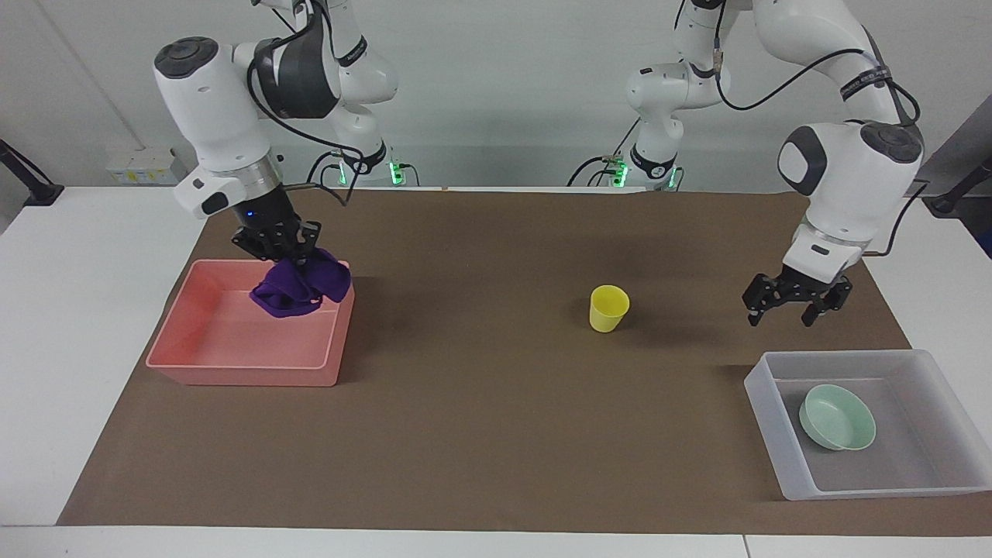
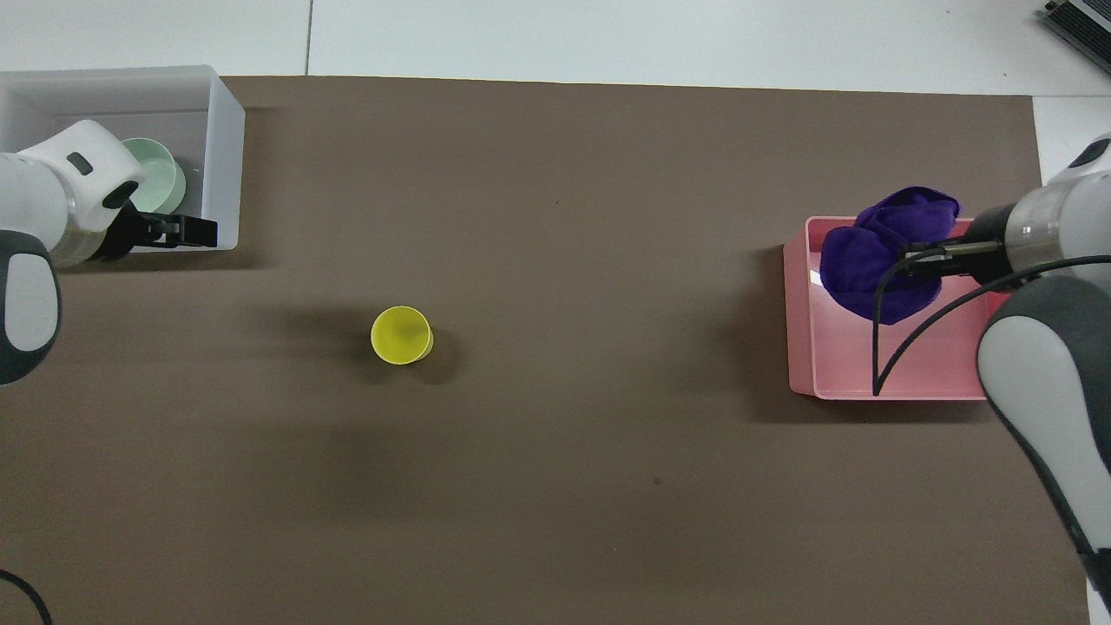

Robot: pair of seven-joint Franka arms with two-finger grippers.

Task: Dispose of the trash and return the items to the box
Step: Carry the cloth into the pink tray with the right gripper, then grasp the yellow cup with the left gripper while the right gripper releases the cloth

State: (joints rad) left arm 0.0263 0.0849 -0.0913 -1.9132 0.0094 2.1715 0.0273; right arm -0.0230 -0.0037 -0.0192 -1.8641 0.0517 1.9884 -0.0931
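The trash, a deep-purple cloth wad, hangs from my right gripper, which is shut on it over the pink bin. The yellow cup stands upright on the mat, mid-table. The mint-green bowl lies in the translucent box, partly hidden by my left arm in the overhead view. My left gripper hangs open and empty above the mat, by the box's edge.
A brown mat covers most of the white table. The pink bin sits at the right arm's end and the box at the left arm's end. Cables and a small white block lie along the robots' edge.
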